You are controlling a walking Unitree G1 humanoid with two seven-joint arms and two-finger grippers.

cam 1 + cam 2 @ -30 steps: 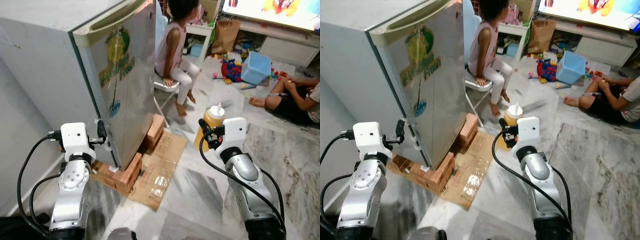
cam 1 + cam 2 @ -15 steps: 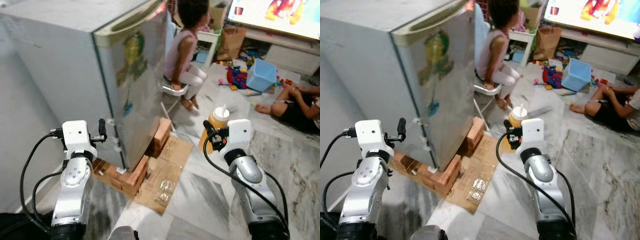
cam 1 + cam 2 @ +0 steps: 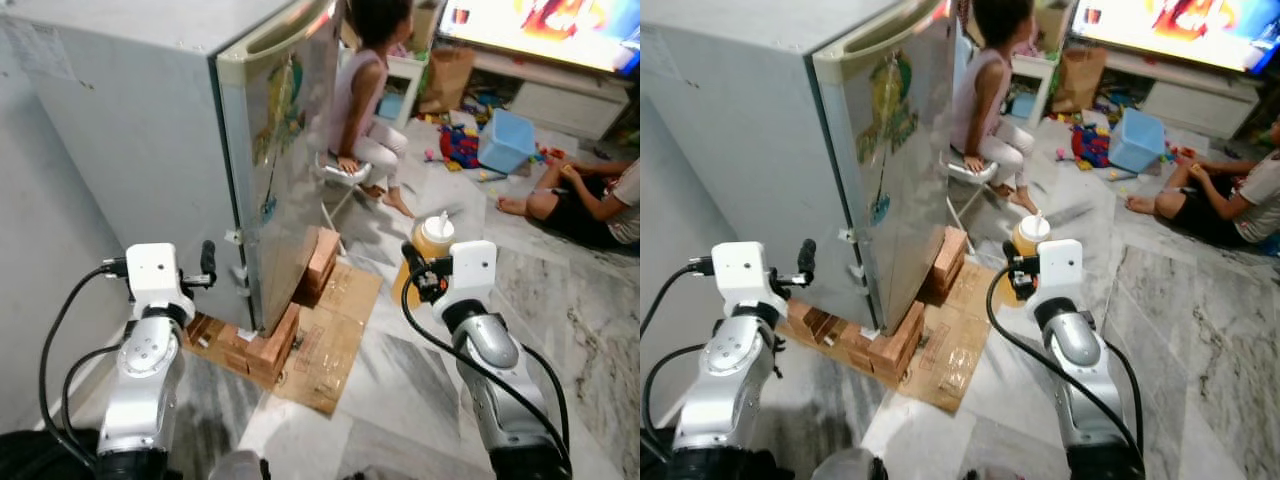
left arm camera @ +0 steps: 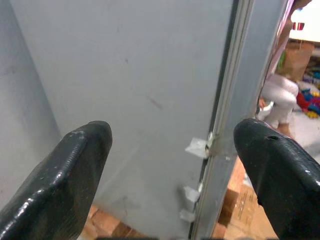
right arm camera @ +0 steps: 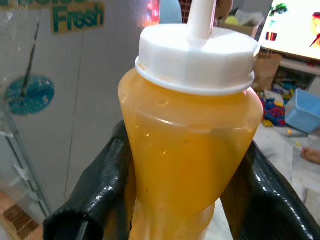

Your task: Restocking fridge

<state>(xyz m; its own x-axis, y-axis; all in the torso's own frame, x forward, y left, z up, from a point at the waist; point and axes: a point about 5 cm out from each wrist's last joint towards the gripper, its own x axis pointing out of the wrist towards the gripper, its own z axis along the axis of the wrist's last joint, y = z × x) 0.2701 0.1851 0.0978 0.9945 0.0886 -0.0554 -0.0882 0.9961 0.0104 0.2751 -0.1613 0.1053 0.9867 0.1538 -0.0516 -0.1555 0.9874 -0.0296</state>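
The left arm is bent upward at the elbow with its white wrist block raised to about the height of the fridge's lower half; the left pincer (image 4: 170, 165) points at the grey side wall of the fridge (image 3: 130, 130), near the corner where the side meets the door, and its two black fingers (image 4: 65, 175) stand wide apart with nothing between them. The fridge door (image 3: 285, 150) is closed, its pale handle strip running along the top edge and stickers on its face. The fridge stands raised on bricks (image 3: 270, 345), which rest on flattened cardboard (image 3: 335, 335) spread over the marble floor (image 3: 400, 400). Between the fridge's front and the right arm lies an open stretch of floor and cardboard. Behind the fridge door's far edge a person (image 3: 360, 90) sits on a folding chair (image 3: 335, 180), close to the door's swing side. The right arm is likewise bent and raised, well apart from the fridge, and the right pincer (image 5: 185, 200) is closed on a squeeze bottle (image 5: 190, 140) of orange liquid with a white cap and nozzle, held upright, one finger on each side of its body. Farther right, another person (image 3: 590, 195) sits on the floor among scattered toys (image 3: 460, 145) and a blue bin (image 3: 508, 140), below a lit screen (image 3: 540, 25).
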